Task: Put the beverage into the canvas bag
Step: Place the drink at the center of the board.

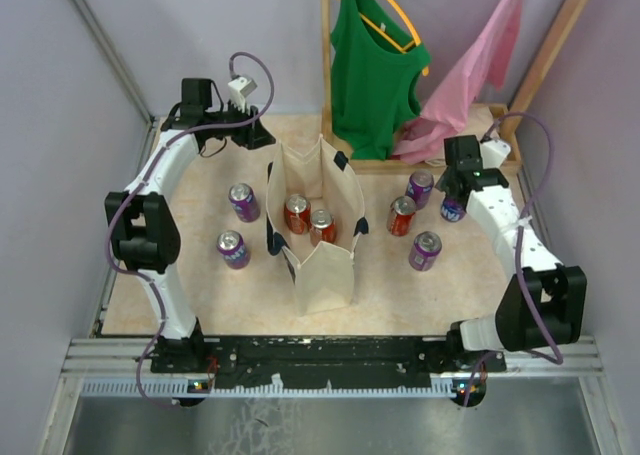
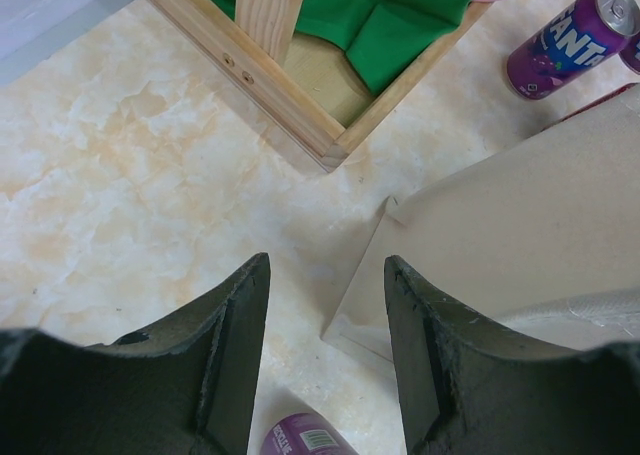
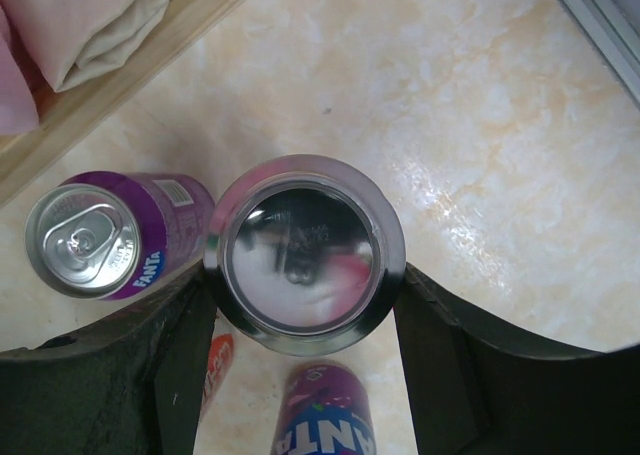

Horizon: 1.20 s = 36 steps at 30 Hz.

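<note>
The cream canvas bag (image 1: 322,265) with navy handles stands upright mid-table, with two red cans (image 1: 297,213) inside. My right gripper (image 1: 453,201) is at the back right, and its fingers press both sides of a purple can (image 3: 303,253) whose silver concave end faces the camera. I cannot tell whether that can is off the table. My left gripper (image 1: 262,135) is open and empty at the back left, behind the bag. In the left wrist view its jaws (image 2: 325,265) stand wide over bare table, with the bag's wall (image 2: 520,225) on the right.
Loose purple cans stand left of the bag (image 1: 243,202) (image 1: 233,249) and right of it (image 1: 420,188) (image 1: 425,251), plus a red can (image 1: 402,216). A wooden clothes rack base (image 2: 270,85) with green and pink garments stands at the back.
</note>
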Motion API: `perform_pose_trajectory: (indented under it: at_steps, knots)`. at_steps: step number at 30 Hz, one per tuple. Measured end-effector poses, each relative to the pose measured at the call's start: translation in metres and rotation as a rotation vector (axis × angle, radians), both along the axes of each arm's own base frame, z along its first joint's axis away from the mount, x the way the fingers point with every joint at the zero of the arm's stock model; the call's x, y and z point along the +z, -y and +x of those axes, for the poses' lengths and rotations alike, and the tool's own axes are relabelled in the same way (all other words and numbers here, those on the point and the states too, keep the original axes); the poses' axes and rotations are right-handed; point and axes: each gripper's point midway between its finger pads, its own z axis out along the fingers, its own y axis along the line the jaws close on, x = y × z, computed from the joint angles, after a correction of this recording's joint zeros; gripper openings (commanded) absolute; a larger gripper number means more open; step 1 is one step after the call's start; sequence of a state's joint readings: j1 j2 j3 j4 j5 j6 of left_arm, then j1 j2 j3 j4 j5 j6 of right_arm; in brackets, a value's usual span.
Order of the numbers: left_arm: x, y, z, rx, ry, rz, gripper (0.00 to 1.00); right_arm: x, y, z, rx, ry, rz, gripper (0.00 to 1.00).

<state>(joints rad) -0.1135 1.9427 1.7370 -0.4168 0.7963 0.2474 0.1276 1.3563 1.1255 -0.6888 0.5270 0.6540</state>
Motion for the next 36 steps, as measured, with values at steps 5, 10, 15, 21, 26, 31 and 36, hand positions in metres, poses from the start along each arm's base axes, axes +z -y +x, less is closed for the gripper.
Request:
perform_pose_trajectory:
  at_steps: [5, 10, 15, 21, 26, 31, 36]
  knots:
    - [-0.001, 0.000, 0.000, 0.005, -0.002, -0.001, 0.56, -0.010, -0.003, 0.009, 0.006, 0.012, 0.009, 0.00]
    - [-0.001, -0.001, 0.001, 0.009, -0.001, 0.000, 0.56, -0.038, -0.001, -0.005, 0.003, -0.041, 0.003, 0.00]
    - [-0.001, -0.001, 0.001, 0.009, 0.002, 0.000, 0.56, -0.055, 0.001, -0.014, 0.000, -0.063, -0.003, 0.00]
    - [0.000, -0.001, 0.001, 0.010, 0.003, 0.001, 0.56, -0.056, 0.001, -0.013, 0.001, -0.035, -0.001, 0.27]
    - [0.000, -0.001, 0.001, 0.012, 0.004, 0.001, 0.56, -0.057, 0.000, -0.014, 0.006, -0.036, 0.005, 0.70]
    - [0.002, -0.001, -0.001, 0.013, 0.009, 0.000, 0.57, -0.057, -0.005, -0.020, 0.034, -0.054, 0.019, 0.91]
    - [-0.001, -0.001, -0.002, 0.015, 0.002, -0.001, 0.57, -0.054, -0.013, -0.024, 0.076, -0.063, 0.034, 0.95]
